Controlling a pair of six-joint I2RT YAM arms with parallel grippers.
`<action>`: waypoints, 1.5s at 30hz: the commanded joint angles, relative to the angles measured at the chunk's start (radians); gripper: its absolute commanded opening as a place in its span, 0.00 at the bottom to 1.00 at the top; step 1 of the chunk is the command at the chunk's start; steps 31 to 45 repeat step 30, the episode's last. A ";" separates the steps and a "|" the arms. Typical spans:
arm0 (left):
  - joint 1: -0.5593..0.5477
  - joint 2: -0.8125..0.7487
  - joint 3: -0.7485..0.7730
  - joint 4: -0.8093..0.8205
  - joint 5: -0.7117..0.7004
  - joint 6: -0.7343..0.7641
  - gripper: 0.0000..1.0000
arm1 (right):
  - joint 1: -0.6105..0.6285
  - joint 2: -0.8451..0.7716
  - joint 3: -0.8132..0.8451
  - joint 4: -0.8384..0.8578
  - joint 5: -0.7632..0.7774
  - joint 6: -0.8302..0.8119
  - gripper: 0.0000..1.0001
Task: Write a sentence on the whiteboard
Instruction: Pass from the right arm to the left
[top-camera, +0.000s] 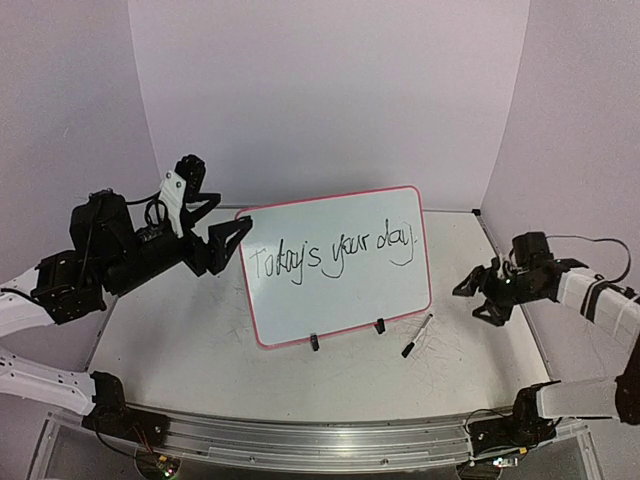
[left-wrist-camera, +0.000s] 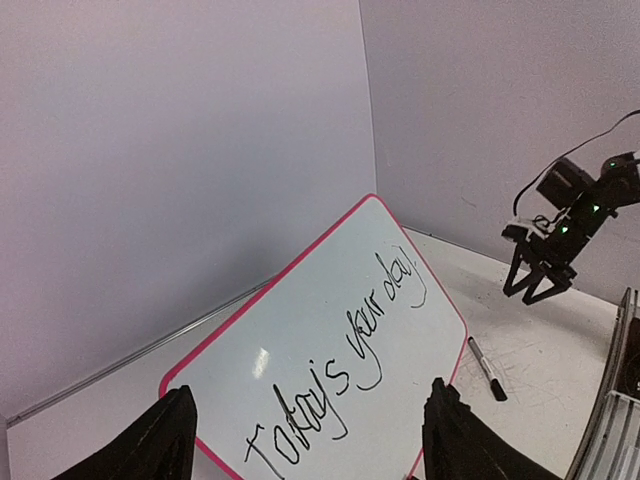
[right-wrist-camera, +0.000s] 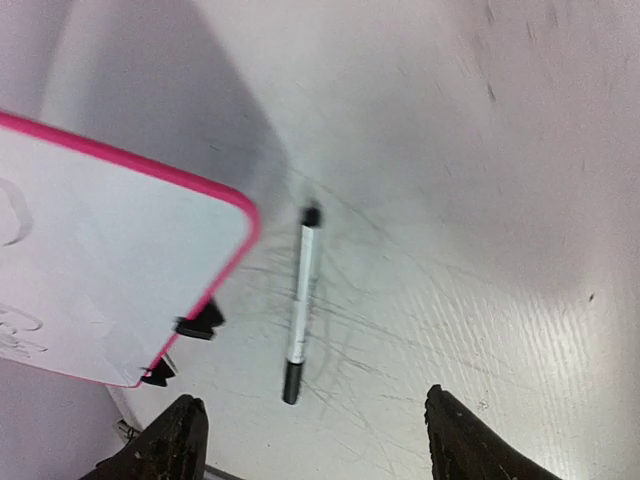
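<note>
White, glossy and round-cornered inside a thin pink rim, the whiteboard (top-camera: 340, 300) stands tilted on two black clip feet (top-camera: 314, 343) mid-worktop (top-camera: 180, 340). I read its sentence (top-camera: 330, 255), thin black cursive: "Today's your day." My left hand (top-camera: 235, 245) is spread at its left edge. My right hand (top-camera: 470, 303) is spread, empty, near a slim marker (top-camera: 417, 335) lying flat.

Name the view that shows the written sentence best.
Top external: the whole sentence reads nearly level on the whiteboard. Left wrist shows it all, but steeply slanted. Right wrist shows only a board corner with blurred stroke fragments.
</note>
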 joint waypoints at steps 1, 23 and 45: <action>0.006 0.018 0.155 -0.003 -0.087 0.013 0.82 | -0.004 -0.176 0.227 -0.169 0.169 -0.136 0.90; 0.008 0.054 0.538 -0.035 -0.357 0.032 0.95 | -0.004 -0.365 0.965 0.040 0.429 -0.553 0.98; 0.008 0.040 0.530 -0.040 -0.356 0.003 0.96 | -0.004 -0.419 0.877 0.118 0.424 -0.519 0.98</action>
